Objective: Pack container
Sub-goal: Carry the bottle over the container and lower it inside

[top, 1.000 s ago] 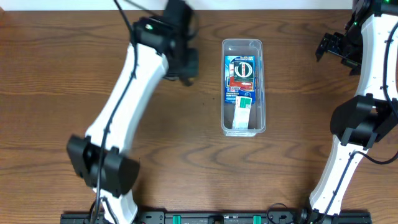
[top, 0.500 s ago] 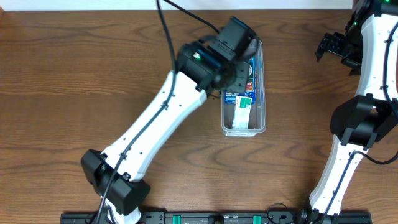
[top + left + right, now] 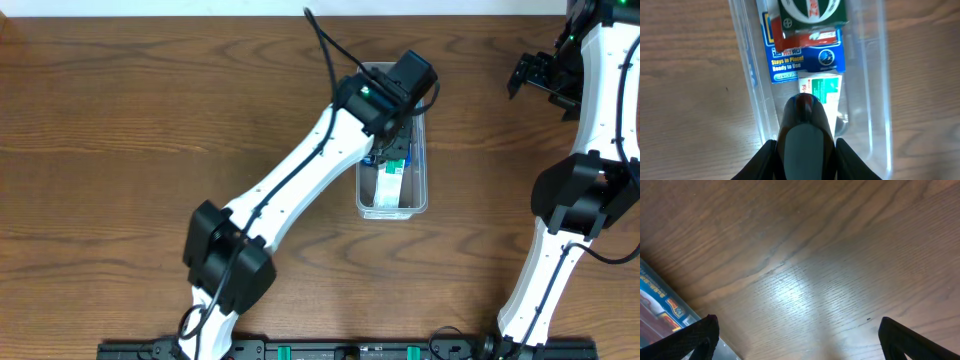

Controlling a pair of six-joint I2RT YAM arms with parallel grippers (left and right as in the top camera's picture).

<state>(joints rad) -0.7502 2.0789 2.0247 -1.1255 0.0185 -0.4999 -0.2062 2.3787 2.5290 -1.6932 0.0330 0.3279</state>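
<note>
Overhead: the long clear plastic container sits on the brown wooden bench, with the left arm reaching over it.

Left wrist: the left end effector, fingers closed on a dark rounded item, hangs over a white-and-green carton inside. It is probably putting the item into the container; next, lower and release it.

Right wrist: the right end effector is spread wide and empty.

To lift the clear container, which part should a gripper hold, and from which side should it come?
Probably the long wall nearer the right arm, pinching the rim of the container from above: the top is open, and the flat packages leave a gap along that wall for one finger.
</note>
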